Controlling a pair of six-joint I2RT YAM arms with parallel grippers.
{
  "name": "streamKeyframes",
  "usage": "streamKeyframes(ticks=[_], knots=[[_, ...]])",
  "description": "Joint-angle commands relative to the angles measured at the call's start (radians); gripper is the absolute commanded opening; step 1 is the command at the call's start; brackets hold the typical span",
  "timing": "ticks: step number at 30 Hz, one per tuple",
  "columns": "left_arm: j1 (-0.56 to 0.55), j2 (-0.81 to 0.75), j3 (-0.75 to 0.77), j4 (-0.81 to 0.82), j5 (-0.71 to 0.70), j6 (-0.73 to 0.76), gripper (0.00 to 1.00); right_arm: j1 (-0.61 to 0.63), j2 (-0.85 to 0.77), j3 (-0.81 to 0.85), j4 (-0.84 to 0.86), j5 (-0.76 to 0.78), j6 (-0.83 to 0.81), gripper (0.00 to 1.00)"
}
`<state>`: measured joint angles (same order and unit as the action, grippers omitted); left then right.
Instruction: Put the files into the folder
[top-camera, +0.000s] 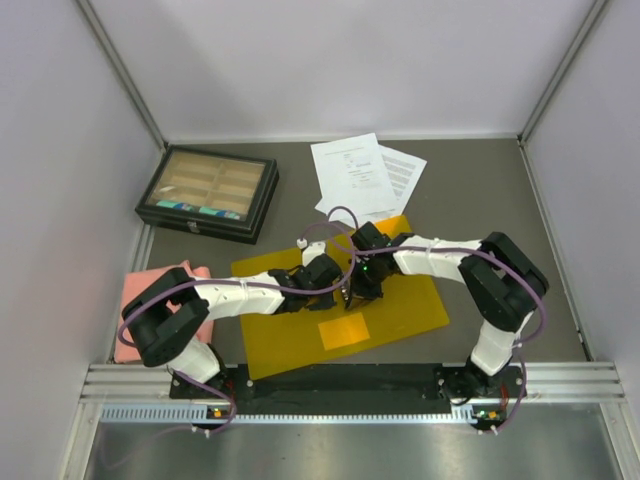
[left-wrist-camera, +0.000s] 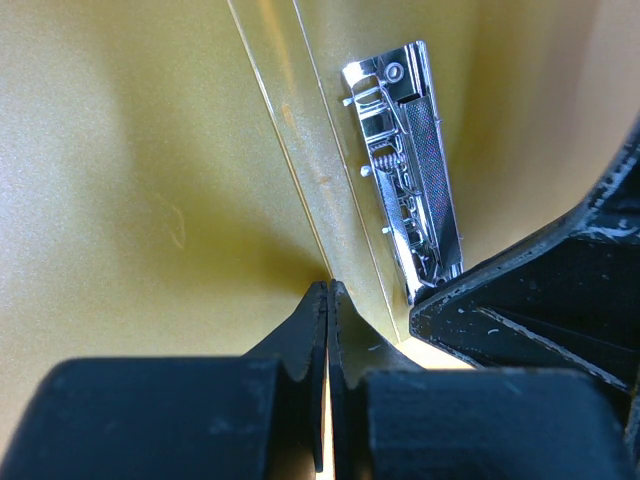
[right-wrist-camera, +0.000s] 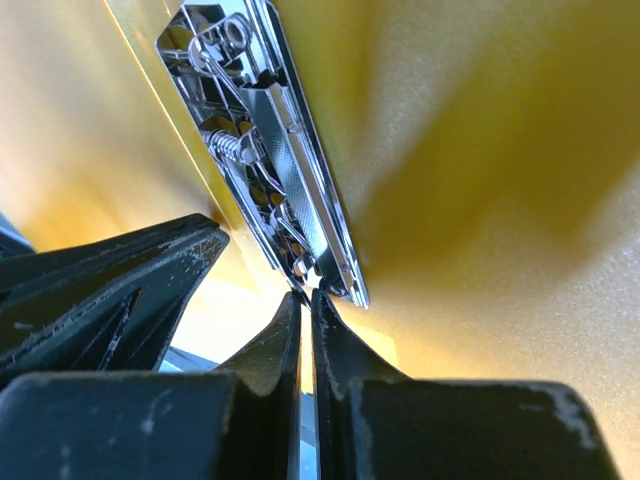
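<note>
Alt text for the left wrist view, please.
The left gripper, shut, has its tips at a crease in the yellow folder. A shiny metal clip lies on the folder just right of the crease.

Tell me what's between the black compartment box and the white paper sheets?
Bare grey tabletop, from the black compartment box to the white paper sheets, in the top view.

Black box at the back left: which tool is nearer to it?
Left. The left tool is down on the yellow folder, nearer the robot than the box and to its right; the right tool is beside it, farther right.
</note>
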<state>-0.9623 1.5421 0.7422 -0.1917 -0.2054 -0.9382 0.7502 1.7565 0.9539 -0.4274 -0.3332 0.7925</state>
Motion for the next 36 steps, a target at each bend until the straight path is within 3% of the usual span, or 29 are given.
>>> streamKeyframes(ticks=[1,9,18,29,36], knots=[[-0.004,0.029,-0.055,-0.144,-0.014,0.055,0.0,0.001,0.115,0.025,-0.227,0.309,-0.09,0.0],[-0.009,0.047,-0.061,-0.097,0.006,0.122,0.0,-0.035,0.231,0.115,-0.307,0.149,-0.164,0.0],[-0.007,0.044,-0.127,-0.101,-0.029,0.118,0.0,-0.104,0.293,0.178,-0.408,0.168,-0.243,0.0],[-0.009,-0.011,-0.129,-0.1,0.0,0.134,0.0,-0.101,0.14,0.253,-0.35,-0.042,-0.194,0.0],[-0.007,-0.002,-0.103,-0.115,0.011,0.133,0.0,-0.091,0.15,0.299,-0.405,0.062,-0.217,0.0]])
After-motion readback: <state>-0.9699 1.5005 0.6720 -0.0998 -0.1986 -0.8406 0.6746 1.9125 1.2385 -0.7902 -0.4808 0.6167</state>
